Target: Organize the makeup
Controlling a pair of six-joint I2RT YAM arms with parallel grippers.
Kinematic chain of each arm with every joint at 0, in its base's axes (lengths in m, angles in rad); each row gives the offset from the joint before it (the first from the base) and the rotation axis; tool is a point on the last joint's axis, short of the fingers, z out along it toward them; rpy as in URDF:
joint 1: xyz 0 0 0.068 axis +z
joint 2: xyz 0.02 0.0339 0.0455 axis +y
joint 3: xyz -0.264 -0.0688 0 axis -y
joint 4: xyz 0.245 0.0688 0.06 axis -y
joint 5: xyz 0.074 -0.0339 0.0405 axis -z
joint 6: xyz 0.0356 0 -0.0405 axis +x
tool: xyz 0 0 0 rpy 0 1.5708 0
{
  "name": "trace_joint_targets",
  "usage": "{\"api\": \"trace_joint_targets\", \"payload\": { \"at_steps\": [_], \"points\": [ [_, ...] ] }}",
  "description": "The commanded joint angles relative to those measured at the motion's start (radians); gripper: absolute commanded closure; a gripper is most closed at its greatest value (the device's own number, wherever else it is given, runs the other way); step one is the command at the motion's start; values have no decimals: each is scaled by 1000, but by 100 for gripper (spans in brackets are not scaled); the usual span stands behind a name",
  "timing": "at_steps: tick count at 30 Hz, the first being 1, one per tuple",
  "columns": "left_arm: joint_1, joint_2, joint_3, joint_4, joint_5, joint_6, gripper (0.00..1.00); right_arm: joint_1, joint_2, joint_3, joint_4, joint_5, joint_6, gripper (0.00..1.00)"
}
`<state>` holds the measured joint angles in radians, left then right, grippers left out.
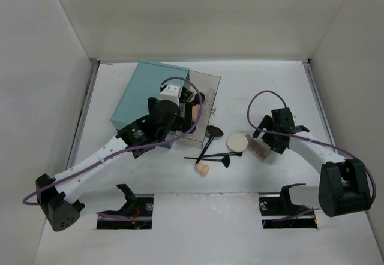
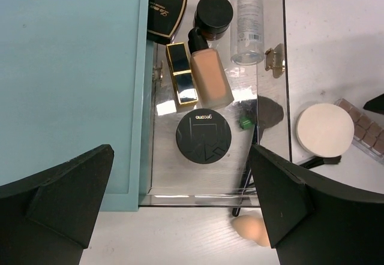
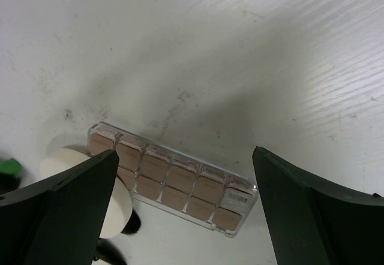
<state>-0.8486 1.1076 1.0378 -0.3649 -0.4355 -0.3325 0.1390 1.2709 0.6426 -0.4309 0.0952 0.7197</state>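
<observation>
Left gripper (image 2: 181, 178) and right gripper (image 3: 185, 169) jaws wide, empty; palette (image 3: 174, 184) on bare table (image 3: 240, 49) beside puff (image 3: 63, 160)

Puff (image 1: 237, 141) btwn brushes (image 1: 206, 147) & palette (image 1: 258, 148), sponge (image 1: 202, 169) nearer.

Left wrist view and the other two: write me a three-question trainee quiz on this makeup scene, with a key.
1. True or false: the makeup palette lies on the table, outside the clear tray.
2. Which lies in that tray? A. round puff B. foundation bottle C. peach sponge
3. Are the left gripper and right gripper open or shut?
Key: 1 true; 2 B; 3 both open, holding nothing.
</observation>
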Motion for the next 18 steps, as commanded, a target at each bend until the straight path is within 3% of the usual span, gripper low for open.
{"api": "trace_joint_targets", "payload": {
  "at_steps": [1,11,18],
  "points": [
    [9,-51,-19,-14,-20,-23,0,30,-43,-26,61,-55,20,0],
    [36,-84,-39,-26,-31,-31,0,193,-192,-135,72,-184,121,0],
    [42,-95,-48,-28,-32,-33,0,362,-240,-138,15,-94,162,0]
  ]
}}
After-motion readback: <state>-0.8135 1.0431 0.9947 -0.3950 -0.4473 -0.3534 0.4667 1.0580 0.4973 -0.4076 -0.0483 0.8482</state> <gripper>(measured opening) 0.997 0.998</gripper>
